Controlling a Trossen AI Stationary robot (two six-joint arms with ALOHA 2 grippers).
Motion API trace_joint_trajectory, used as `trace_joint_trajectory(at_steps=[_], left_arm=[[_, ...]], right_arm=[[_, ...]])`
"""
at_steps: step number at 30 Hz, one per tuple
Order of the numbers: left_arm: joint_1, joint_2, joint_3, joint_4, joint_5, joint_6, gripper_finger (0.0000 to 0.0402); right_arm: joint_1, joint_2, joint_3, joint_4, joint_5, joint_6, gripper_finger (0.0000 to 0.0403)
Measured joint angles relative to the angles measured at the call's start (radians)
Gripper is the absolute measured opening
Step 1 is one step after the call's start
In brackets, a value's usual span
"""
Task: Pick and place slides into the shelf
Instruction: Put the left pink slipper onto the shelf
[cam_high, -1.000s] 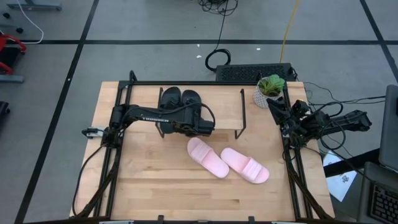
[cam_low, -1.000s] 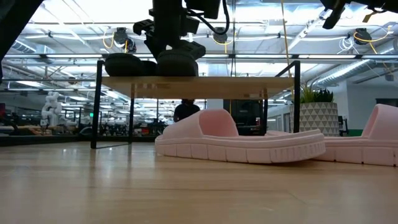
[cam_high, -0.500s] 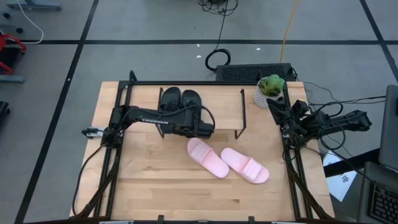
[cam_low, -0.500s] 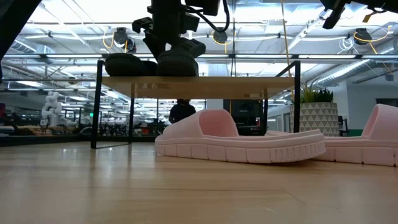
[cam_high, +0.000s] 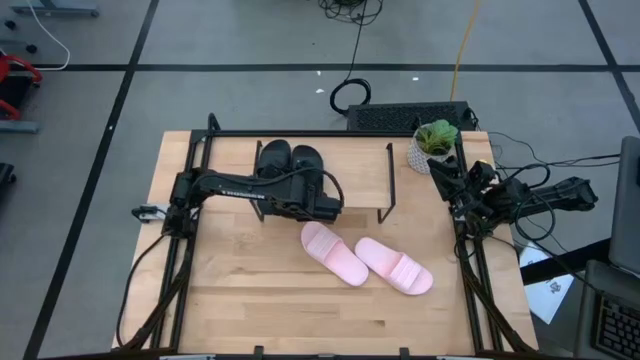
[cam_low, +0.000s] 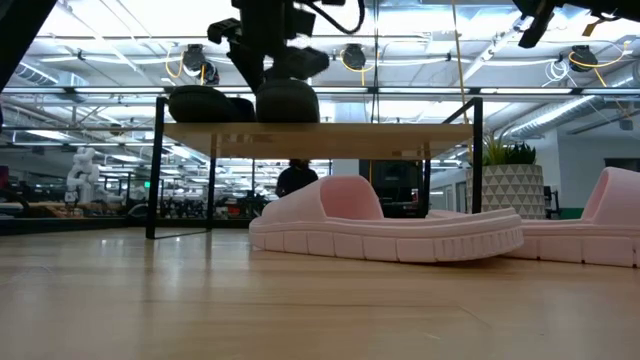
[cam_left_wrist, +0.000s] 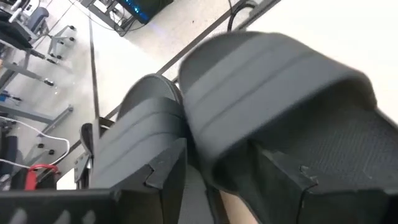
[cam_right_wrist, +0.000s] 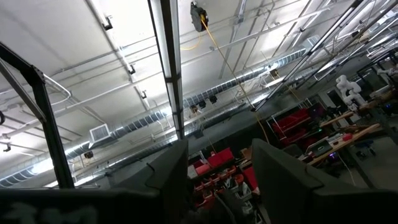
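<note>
Slides: black pair sits on the shelf top, upper centre of the high view; pink pair lies on the table, centre right, just below the shelf and not yet placed.

Left gripper is at the right-hand black slide, at the shelf's front edge. Wrist view shows both fingers apart at the slide's inner side, by the strap, with a gap between them; they look part open. I can't tell whether they pinch the sole edge or just stand beside it.

Right gripper is parked at the right edge of the table near the potted plant, pointing up at the ceiling, fingers part open, nothing in them.

Handling, my guess: foam slides, light, soft and springy, matte so decent friction. Best hold is the strap or the sole's side wall; squeezing too hard will deform the foam and it may twist on release.

Versus a second ago: in the low view the left gripper has lifted a bit. Both pairs haven't moved.
</note>
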Motion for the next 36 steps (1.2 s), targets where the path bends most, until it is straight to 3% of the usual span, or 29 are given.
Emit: trace_joint_trajectory(at_steps=[16,23,26,30,36], left_arm=[[-0.108,-0.207,0.0,0.092,0.006,-0.037,0.0172],[-0.247,-0.327,0.0,0.305,0.007,0.021,0.0172],[-0.33,-0.36,0.0,0.41,0.051,0.077,0.0172],[-0.459,-0.369,0.0,0.529,0.119,0.081,0.0172],[-0.616,-0.306,-0.001,0.675,0.098,0.075,0.0172]], right_arm=[[0.0,0.0,0.0,0.007,0.003,-0.023,0.0169],[0.0,0.0,0.0,0.01,0.0,-0.013,0.0169],[0.0,-0.001,0.0,0.011,-0.015,0.038,0.0169],[0.0,-0.004,0.0,0.001,-0.232,0.099,0.0169],[0.0,-0.004,0.0,0.002,-0.577,0.196,0.0169]])
